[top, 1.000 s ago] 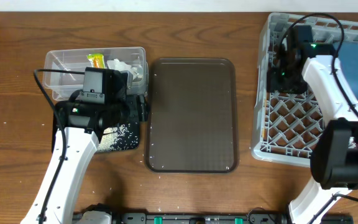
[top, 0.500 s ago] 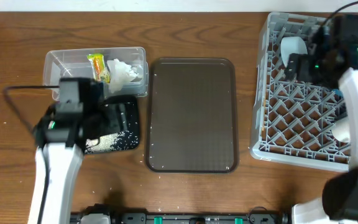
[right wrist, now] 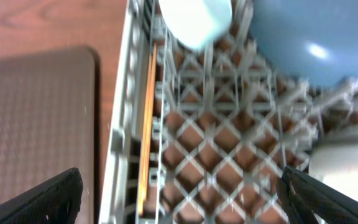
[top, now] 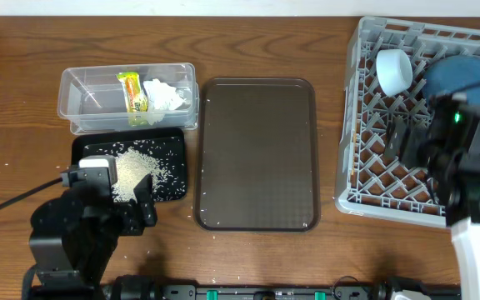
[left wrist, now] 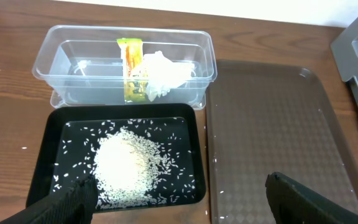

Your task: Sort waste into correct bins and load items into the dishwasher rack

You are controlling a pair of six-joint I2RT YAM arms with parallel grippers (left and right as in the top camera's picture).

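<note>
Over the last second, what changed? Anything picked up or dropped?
Both arms pulled back toward the near edge. The left gripper left the clear tub and black tray, jaws open, empty. The right gripper backed off the far-left corner of the rack, open, uncovering a white cup lying there; a release isn't visible. The wrapper, tissue, brown tray and blue plate stayed put.
</note>
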